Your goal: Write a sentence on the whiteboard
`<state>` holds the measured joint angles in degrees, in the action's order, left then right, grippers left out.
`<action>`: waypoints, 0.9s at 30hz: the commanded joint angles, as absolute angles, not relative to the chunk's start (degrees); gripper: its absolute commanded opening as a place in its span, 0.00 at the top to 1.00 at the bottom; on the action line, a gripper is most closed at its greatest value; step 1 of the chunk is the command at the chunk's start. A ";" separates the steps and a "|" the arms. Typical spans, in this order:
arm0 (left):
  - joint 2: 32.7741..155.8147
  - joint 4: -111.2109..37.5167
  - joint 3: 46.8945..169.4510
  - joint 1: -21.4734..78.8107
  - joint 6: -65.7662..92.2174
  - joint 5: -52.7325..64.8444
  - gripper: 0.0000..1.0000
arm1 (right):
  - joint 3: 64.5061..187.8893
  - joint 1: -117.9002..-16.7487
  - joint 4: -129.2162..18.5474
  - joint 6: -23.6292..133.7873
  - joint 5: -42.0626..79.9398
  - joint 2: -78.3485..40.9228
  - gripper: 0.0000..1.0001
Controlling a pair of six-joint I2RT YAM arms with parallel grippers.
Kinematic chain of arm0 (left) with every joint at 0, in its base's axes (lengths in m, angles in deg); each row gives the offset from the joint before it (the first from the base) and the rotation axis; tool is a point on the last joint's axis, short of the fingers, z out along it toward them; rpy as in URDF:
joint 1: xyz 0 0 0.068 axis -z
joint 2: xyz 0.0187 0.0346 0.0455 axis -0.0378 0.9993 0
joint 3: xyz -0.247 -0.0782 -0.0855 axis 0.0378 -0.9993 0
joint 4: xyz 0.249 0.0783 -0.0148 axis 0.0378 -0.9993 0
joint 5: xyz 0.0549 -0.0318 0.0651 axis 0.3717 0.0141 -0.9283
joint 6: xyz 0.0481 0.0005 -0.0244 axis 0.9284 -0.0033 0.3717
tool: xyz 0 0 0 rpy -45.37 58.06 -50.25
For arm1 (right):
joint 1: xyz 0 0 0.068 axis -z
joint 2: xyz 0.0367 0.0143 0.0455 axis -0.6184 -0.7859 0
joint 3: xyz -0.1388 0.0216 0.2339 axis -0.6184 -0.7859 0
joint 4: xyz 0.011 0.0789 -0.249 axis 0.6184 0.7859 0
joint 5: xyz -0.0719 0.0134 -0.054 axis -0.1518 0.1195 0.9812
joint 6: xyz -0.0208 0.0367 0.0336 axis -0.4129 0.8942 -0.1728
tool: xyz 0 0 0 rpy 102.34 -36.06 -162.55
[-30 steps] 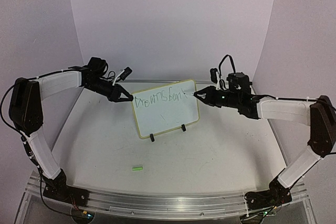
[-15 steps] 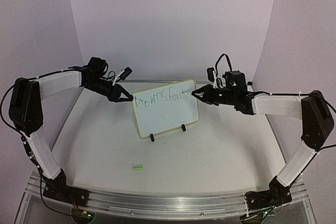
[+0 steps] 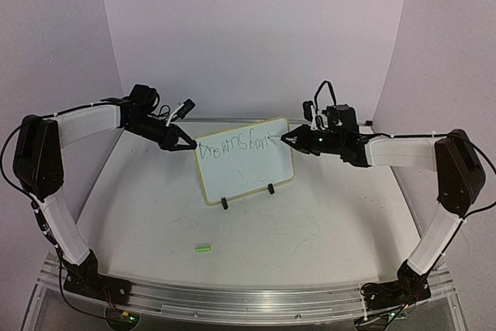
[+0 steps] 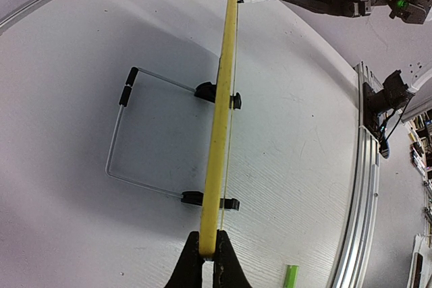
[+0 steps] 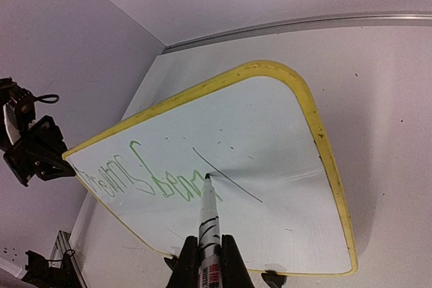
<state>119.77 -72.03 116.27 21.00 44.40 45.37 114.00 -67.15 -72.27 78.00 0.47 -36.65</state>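
The whiteboard with its pale yellow frame stands on two black feet at the table's middle back. Green handwritten words run along its top; I see one line. My left gripper is shut on the board's left edge; in the left wrist view the frame sits edge-on between the fingers. My right gripper is shut on a white marker, whose tip touches the board at the end of the green writing.
A small green marker cap lies on the table near the front, also showing in the left wrist view. A wire stand props the board from behind. The aluminium rail runs along the near edge.
My right gripper has moved slightly left with the marker, near the end of the writing. The left gripper and board have stayed still.
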 commanded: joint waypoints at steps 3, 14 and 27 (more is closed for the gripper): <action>119.44 -76.04 116.68 22.30 46.32 41.48 1.00 | 116.83 -67.08 -73.33 78.42 2.72 -38.08 1.00; 119.17 -75.97 116.69 22.31 46.25 41.56 1.00 | 112.32 -67.07 -73.33 79.03 3.33 -36.71 1.00; 118.94 -75.95 116.60 22.43 46.25 41.56 1.00 | 110.83 -67.10 -74.95 79.05 1.31 -34.13 1.00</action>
<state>119.40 -72.12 116.27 21.34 44.36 45.04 111.29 -67.15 -72.48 78.96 1.67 -37.07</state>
